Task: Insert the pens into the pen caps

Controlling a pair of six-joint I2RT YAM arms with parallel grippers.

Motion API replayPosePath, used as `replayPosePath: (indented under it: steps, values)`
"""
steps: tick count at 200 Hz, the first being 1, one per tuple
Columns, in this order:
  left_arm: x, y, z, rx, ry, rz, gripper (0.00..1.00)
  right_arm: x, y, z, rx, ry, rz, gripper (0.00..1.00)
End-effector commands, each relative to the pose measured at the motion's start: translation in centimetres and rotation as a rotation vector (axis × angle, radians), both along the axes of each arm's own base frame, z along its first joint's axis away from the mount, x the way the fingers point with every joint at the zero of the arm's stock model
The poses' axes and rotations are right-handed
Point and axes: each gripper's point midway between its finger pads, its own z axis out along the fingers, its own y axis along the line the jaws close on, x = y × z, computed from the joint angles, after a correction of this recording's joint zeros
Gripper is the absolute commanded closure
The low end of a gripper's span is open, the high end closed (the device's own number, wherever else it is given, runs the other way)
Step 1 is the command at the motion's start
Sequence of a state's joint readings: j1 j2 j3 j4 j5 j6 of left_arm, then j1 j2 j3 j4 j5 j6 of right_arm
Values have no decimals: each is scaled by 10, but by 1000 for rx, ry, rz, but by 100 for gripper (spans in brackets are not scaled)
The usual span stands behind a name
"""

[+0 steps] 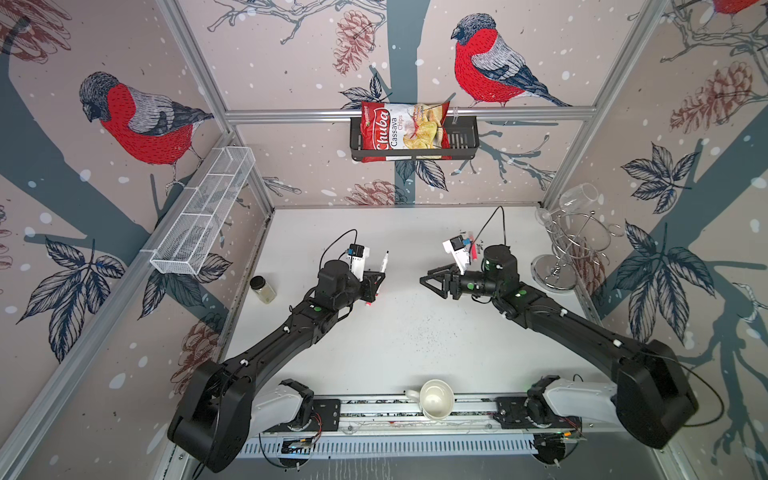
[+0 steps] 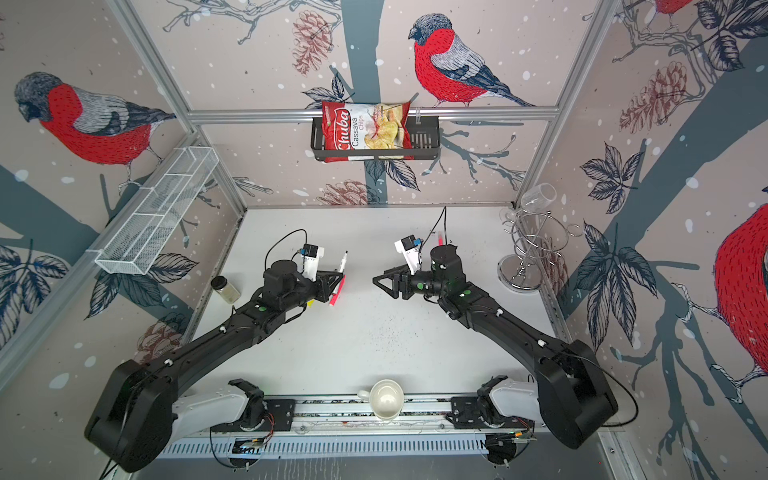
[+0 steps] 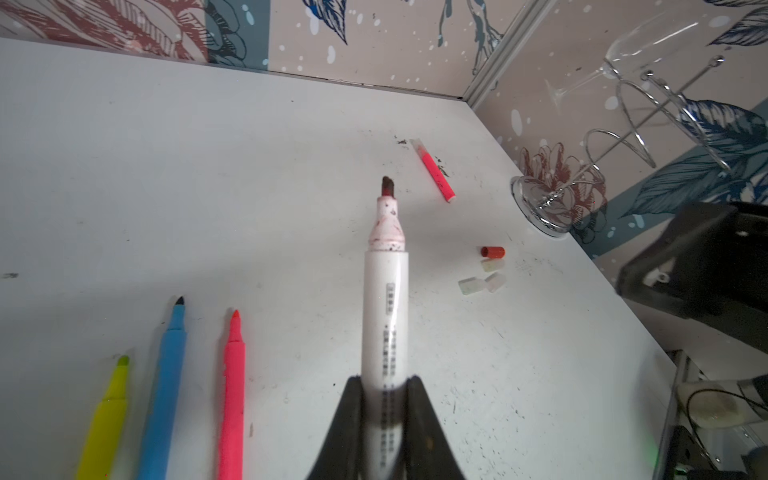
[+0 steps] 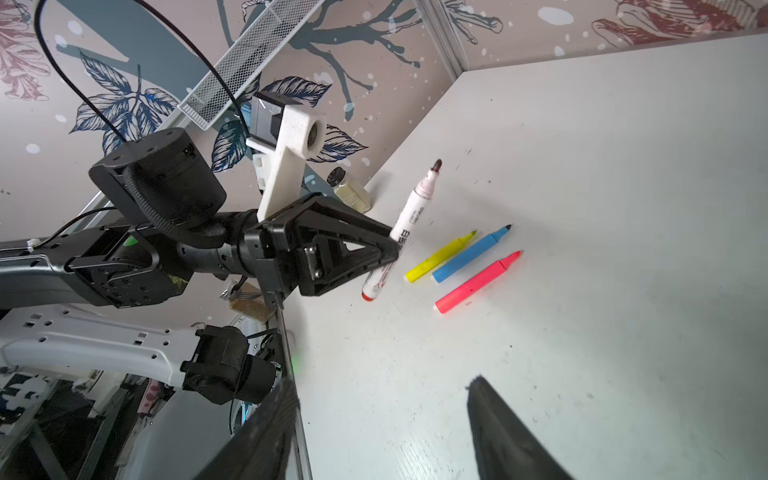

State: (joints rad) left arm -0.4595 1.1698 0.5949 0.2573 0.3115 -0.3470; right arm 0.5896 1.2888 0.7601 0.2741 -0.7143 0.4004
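Note:
My left gripper point(image 3: 384, 384) is shut on the white-bodied pen point(image 3: 384, 316), held above the table with its dark tip uncapped. Yellow point(image 3: 106, 419), blue point(image 3: 166, 382) and pink point(image 3: 232, 395) pens lie side by side below it. Farther off lies another pink pen point(image 3: 434, 170) with a whitish end. A red cap point(image 3: 493, 251) and three whitish pen caps point(image 3: 471, 286) sit in a cluster near the table's right side. My right gripper point(image 4: 382, 384) is open and holds nothing, facing the left gripper point(image 1: 380, 276) across a gap in both top views.
A small jar point(image 1: 262, 289) stands at the table's left edge. A wire glass rack point(image 1: 577, 245) with a wine glass is at the back right. A white cup point(image 1: 434, 399) sits on the front rail. A chips bag point(image 1: 403, 129) rests in a wall basket.

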Motion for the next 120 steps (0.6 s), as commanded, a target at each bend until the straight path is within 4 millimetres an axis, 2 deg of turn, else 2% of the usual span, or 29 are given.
replayPosePath:
  steps: [1, 57, 100, 120]
  values:
    - [-7, -15, 23, -59, -89, -54, 87, -1, 15, 15, 64, -14, 48, 34]
    - [-43, -47, 45, -155, -145, -145, 86, 3, 34, 18, 106, 7, 74, 34]
    - [-52, -59, 54, -191, -168, -157, 87, -1, 42, 13, 122, 34, 103, 35]
    - [-54, -64, 53, -186, -166, -164, 87, -5, 44, 14, 124, 38, 121, 41]
